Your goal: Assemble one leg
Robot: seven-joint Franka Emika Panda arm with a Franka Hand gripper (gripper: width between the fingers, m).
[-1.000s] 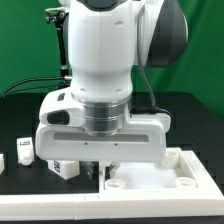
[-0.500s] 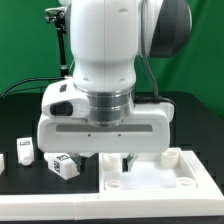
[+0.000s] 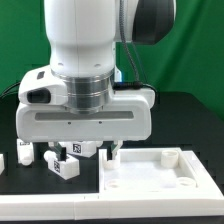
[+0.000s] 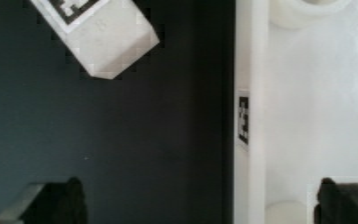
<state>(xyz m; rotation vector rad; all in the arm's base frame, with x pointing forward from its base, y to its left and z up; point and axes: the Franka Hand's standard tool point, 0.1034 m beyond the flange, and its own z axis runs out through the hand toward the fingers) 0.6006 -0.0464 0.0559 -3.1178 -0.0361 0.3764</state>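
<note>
Wrist view: your gripper [image 4: 197, 203] is spread wide with nothing pinched. 1 fingertip [image 4: 51, 200] sits over the black table [image 4: 149, 140], the other over the panel [image 4: 318, 110], and the panel's raised rim runs between them. The leg [image 4: 98, 36] lies tilted on the table, apart from the rim and not touching either finger.

Exterior view: the gripper [image 3: 93, 150] hangs low at the panel's [image 3: 150, 166] edge on the exterior view's left. The panel's recess shows 2 round holes near its front corners. The leg [image 3: 66, 166] lies just left of the panel, and a 2nd leg [image 3: 22, 154] lies farther left.

Change vs 0.5 s ago: the arm has shifted toward the exterior view's left. Legs and panel are unmoved.
</note>
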